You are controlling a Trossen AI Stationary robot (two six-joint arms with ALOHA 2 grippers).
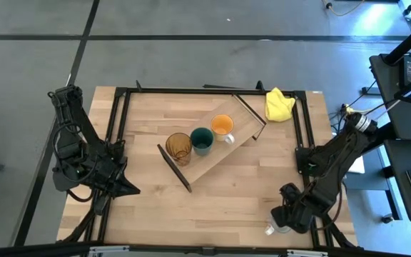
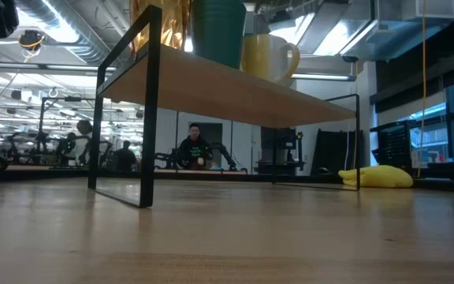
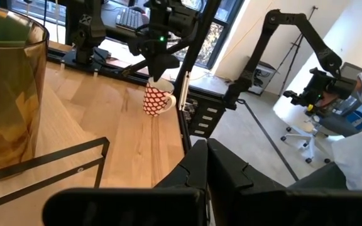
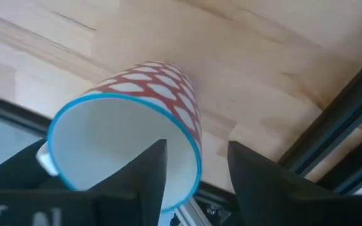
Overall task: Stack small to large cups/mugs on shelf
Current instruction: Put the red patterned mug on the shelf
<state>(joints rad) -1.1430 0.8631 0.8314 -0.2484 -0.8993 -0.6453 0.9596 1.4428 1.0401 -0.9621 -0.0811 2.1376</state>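
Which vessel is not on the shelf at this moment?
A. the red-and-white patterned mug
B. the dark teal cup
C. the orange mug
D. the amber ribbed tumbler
A: the red-and-white patterned mug stands at the table's edge under the right gripper, while the shelf carries the other three.

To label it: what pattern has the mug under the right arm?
White mug, red lattice pattern, blue rim; right wrist view shows it best.

A robotics lab: rows of workstations (image 2: 46, 150) beneath exposed ceiling ducts (image 2: 61, 31), a seated person (image 2: 194, 148), another robot arm (image 3: 300, 47) by office chairs (image 3: 303, 135).
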